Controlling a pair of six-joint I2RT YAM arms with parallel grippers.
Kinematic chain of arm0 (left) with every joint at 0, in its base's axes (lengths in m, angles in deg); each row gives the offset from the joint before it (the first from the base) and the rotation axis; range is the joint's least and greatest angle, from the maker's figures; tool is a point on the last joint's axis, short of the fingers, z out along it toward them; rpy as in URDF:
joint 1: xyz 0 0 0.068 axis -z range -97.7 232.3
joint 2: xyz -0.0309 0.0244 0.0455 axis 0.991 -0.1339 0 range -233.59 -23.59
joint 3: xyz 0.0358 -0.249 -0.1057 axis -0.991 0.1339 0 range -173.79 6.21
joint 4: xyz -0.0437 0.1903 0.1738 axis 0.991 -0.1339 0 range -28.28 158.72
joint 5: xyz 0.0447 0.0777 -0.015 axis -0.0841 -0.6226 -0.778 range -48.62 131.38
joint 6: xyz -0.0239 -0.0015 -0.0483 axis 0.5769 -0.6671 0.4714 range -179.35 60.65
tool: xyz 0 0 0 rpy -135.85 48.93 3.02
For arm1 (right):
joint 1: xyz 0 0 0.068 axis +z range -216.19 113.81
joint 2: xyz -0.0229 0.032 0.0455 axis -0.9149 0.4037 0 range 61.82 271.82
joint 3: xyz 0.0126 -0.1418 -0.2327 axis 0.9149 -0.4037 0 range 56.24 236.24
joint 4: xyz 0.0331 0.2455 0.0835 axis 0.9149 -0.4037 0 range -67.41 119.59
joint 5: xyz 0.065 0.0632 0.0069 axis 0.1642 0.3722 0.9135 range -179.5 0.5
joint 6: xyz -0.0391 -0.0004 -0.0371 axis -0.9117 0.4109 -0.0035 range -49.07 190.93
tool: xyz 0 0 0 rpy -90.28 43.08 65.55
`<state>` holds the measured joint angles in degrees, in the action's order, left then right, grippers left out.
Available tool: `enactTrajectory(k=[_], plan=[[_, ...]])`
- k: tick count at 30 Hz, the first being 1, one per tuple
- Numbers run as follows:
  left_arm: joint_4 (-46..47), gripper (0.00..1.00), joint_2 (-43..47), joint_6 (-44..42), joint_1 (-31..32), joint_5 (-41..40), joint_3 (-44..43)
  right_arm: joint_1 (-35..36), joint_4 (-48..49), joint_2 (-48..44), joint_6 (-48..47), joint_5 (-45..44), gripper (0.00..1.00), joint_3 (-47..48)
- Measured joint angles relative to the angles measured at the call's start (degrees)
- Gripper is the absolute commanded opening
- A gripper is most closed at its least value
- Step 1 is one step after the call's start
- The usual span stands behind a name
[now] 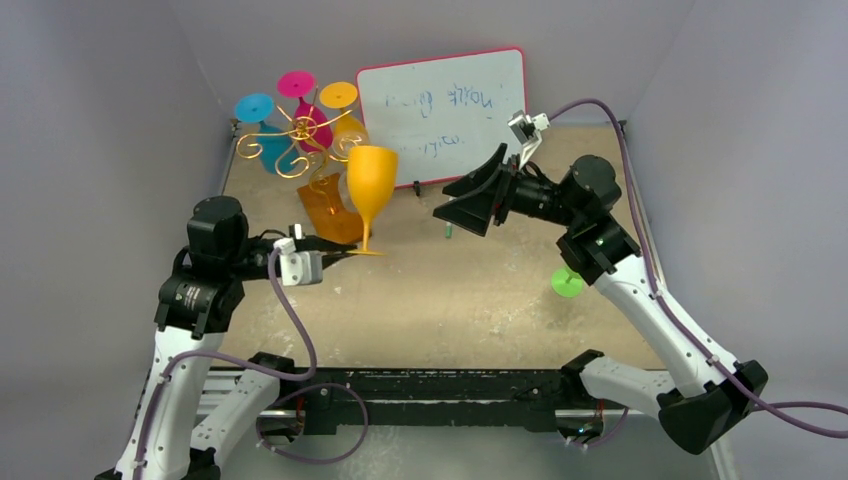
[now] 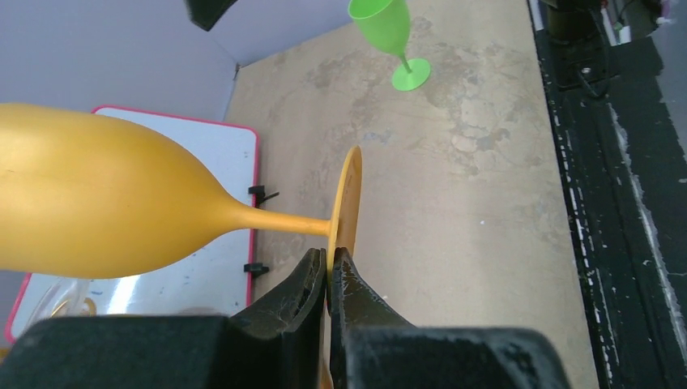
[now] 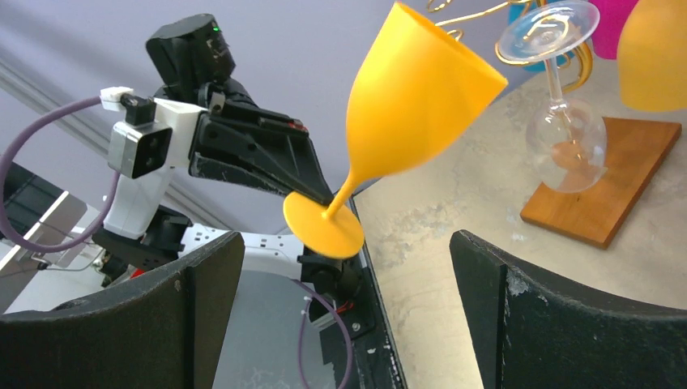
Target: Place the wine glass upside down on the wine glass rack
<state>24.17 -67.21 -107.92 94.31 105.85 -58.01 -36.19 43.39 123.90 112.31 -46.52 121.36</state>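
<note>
The amber plastic wine glass [image 1: 372,178] is upright with its mouth up, leaning a little, and is held in the air on the near side of the gold wire rack with curled arms [image 1: 300,128]. From above, its bowl overlaps the rack's brown rectangular wooden base [image 1: 335,218].

The left gripper [image 2: 328,261] is pinched almost fully together on the edge of the glass's round foot. It holds the glass by that disc alone, with the stem and bowl reaching away from it. In the right wrist view the foot looks lifted off the tan surface [image 1: 470,300].

The rack already carries upside-down glasses in blue, pink and yellow, along with a clear stemmed glass [image 3: 559,121] whose bowl hangs just above the wooden base. From overhead I cannot tell whether the amber bowl touches any of them.

The right gripper [image 1: 455,205] is spread wide with nothing in it. It is well to the right of the rack, and its jaws face the held glass. A pink-framed whiteboard [image 1: 440,105] stands just right of the rack. A green plastic wine glass [image 2: 387,32] stands upright far to the rack's right, by the right arm.
</note>
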Motion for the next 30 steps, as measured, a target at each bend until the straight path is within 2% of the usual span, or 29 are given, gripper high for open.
enactTrajectory(k=[3, 7, 11, 16, 22, 30], plan=[[4.46, 0.0, 0.07, 4.98, 0.0, -3.15, 0.04, 0.0, -1.16, -0.02, -0.5, -0.37, 1.0, -0.04], [14.95, 0.0, 1.46, 15.76, 0.0, -9.88, 1.4, 0.0, -1.86, -0.42, -1.2, -1.38, 1.0, -0.44], [26.16, 0.0, 3.32, 27.87, 0.0, -19.65, 4.17, 0.0, -2.91, -0.94, -1.79, -1.86, 1.0, -0.55], [35.26, 0.0, 4.11, 40.35, 0.0, -33.14, 4.35, 0.0, -4.37, -1.77, -2.49, -2.69, 1.0, -0.87], [39.6, 0.0, 3.82, 55.39, 0.0, -50.95, 4.2, 0.0, -5.75, -2.43, -3.54, -3.54, 1.0, -0.92], [36.74, 0.0, 1.33, 73.02, 0.0, -71.06, -0.5, 0.0, -8.04, -2.43, -4.85, -4.55, 1.0, -0.92]])
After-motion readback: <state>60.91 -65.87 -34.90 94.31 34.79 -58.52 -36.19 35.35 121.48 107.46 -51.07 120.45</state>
